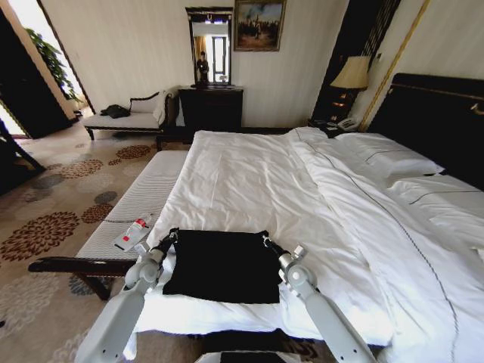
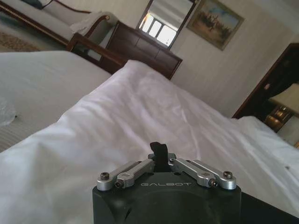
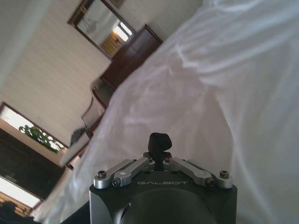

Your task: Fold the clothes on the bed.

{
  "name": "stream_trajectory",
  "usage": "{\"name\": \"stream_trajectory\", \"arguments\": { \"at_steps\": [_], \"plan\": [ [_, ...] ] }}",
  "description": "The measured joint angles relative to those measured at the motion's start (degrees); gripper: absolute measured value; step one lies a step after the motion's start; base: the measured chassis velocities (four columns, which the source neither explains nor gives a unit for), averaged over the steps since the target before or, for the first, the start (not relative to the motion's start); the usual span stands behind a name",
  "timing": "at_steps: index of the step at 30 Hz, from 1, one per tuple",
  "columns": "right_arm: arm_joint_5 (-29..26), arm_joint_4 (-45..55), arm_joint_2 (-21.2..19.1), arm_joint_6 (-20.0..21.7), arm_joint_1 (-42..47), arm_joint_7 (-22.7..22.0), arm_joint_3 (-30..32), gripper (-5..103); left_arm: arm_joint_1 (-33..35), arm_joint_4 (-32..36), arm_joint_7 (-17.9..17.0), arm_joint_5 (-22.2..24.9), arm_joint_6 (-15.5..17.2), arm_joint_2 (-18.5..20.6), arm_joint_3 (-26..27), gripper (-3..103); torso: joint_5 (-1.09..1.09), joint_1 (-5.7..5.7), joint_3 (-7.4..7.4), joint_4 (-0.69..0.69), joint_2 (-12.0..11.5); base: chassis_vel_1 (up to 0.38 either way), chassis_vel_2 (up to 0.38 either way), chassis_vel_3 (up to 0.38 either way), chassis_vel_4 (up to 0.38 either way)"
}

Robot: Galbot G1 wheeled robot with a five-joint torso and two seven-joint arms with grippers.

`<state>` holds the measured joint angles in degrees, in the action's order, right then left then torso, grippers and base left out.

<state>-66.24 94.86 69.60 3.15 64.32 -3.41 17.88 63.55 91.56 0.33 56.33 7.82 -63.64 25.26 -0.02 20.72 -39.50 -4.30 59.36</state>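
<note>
The clothes (image 1: 223, 265), a black T-shirt, lie as a flat dark rectangle at the foot of the bed (image 1: 249, 174), on its white duvet. My left gripper (image 1: 172, 236) sits at the shirt's far left corner and my right gripper (image 1: 266, 240) at its far right corner. The far edge runs straight and taut between them. In the left wrist view the left gripper (image 2: 160, 150) is shut, its dark tips pressed together over the white duvet. The right gripper (image 3: 159, 142) is shut the same way, with a dark lump pinched at its tips.
A pale striped bench (image 1: 144, 200) runs along the bed's left side, with a small bottle (image 1: 132, 233) with a red label on it. Pillows (image 1: 386, 159) and a dark headboard (image 1: 442, 113) are at the right. A chaise (image 1: 125, 117) and dresser (image 1: 210, 106) stand by the far wall.
</note>
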Motion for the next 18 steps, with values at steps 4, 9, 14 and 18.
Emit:
{"name": "stream_trajectory", "arguments": {
  "at_steps": [4, 9, 14, 18],
  "plan": [
    [0.1, 6.4, -0.2, -5.5, 3.6, 4.4, 4.7, 2, 2.0, 6.8, 0.9, 1.4, -1.0, -0.6, 2.3, 1, -0.03, 0.00, 0.00, -0.06, 0.0, 0.000, 0.000, 0.000, 0.000],
    [-1.3, 14.8, -0.7, -9.7, 9.1, 8.3, 10.4, 2, 4.5, 16.0, 1.7, 3.0, -2.3, -1.1, 5.5, 1, 0.00, -0.02, 0.01, -0.02, 0.0, 0.000, 0.000, 0.000, 0.000],
    [-0.3, 25.5, -1.0, -11.9, 13.7, 10.7, 17.2, 2, 6.4, 24.5, 2.5, 4.1, -3.2, -0.2, 9.2, 1, -0.01, -0.01, 0.01, 0.00, 0.0, 0.000, 0.000, 0.000, 0.000],
    [-0.8, 33.0, -2.8, -12.0, 15.0, 8.8, 20.5, 2, 7.2, 31.4, 2.4, 5.5, -2.8, 1.3, 11.5, 1, 0.00, -0.01, 0.01, -0.03, 0.0, 0.000, 0.000, 0.000, 0.000]
  ]
}}
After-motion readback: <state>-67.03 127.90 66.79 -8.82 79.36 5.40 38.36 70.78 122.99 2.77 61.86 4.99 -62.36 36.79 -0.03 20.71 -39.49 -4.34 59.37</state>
